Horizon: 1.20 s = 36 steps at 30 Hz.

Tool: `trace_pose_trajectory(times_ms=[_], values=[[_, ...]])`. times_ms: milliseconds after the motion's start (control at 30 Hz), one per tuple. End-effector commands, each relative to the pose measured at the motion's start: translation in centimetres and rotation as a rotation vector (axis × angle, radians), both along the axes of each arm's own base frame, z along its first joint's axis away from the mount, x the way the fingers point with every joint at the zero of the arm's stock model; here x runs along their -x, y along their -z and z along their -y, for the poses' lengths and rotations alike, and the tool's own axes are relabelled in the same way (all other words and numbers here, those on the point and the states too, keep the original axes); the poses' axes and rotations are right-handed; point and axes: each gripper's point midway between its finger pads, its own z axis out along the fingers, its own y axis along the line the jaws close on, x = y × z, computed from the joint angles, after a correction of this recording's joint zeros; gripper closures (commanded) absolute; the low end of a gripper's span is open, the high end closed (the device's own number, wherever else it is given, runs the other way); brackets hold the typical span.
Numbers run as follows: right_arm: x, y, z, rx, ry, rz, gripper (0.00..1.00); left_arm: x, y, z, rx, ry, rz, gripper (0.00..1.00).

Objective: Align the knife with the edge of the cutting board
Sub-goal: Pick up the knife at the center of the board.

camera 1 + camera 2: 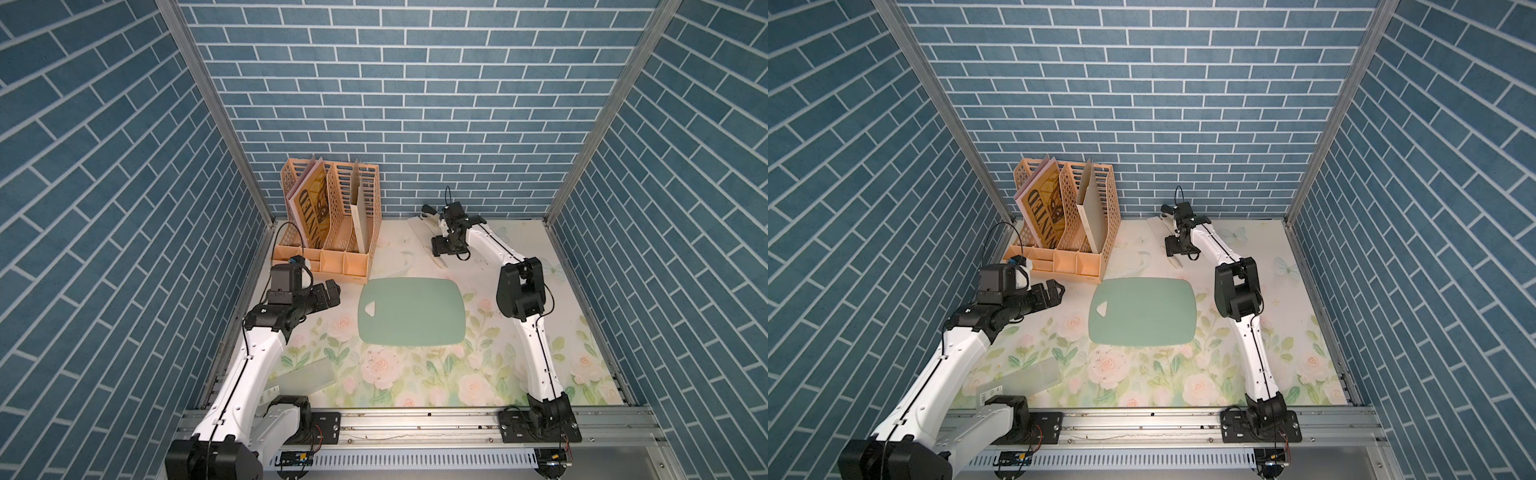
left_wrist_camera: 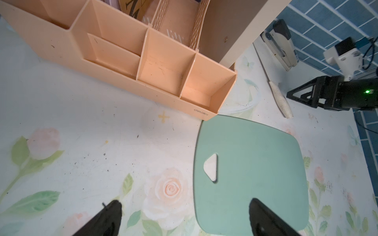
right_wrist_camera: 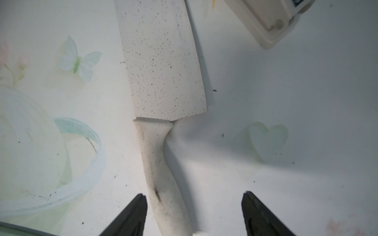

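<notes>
White cleaver knife (image 3: 163, 61) lies flat, just past the cutting board (image 1: 411, 311)'s far edge. Right gripper (image 3: 195, 196) hovers near its handle, fingers (image 3: 135, 214) apart, not clamped. Left gripper (image 2: 185, 201) gapes wide. Stiff, probably light: grasp mid-handle.

Both top views stare steeply down from high up, covering the whole flower-printed tabletop (image 1: 415, 386) around the flat pale sage-green cutting board (image 1: 411, 311). Left wrist camera looks down close at that board's holed end. Right wrist camera, closer still, faces the white speckled cleaver-like knife (image 3: 161, 61) beyond the board, shared with the left wrist view.
</notes>
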Motion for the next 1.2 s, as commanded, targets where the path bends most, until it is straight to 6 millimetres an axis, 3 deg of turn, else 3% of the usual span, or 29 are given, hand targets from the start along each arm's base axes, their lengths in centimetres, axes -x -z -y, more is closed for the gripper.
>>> trace_pose_trajectory(times_ms=[0, 233, 400, 767, 867, 1033, 1167], values=[[1.0, 0.6, -2.1, -0.001, -0.077, -0.019, 0.23, 0.1, -0.6, -0.4, -0.015, -0.01, 0.035, 0.0], [1.3, 3.9, -1.9, 0.053, -0.056, -0.057, 0.23, 0.1, -0.1, -0.5, -0.014, -0.017, 0.021, 0.0], [1.9, 5.7, -0.8, 0.117, -0.034, -0.095, 0.29, 0.0, 0.3, -0.5, -0.013, -0.019, 0.011, 0.0], [3.6, 6.2, -0.4, 0.169, -0.053, -0.129, 0.47, -0.1, 0.8, -0.4, -0.012, -0.017, -0.005, 0.0], [3.4, 6.0, -0.6, 0.161, -0.064, -0.122, 0.58, -0.2, 1.0, -0.4, -0.013, -0.018, -0.014, 0.01], [3.4, 5.3, -1.8, 0.123, -0.1, -0.105, 0.98, -0.2, 1.2, -0.5, -0.015, -0.023, -0.018, 0.0], [3.0, 4.2, -2.4, 0.105, -0.108, -0.078, 1.0, -0.2, 1.3, -0.5, -0.016, -0.026, -0.023, 0.0]])
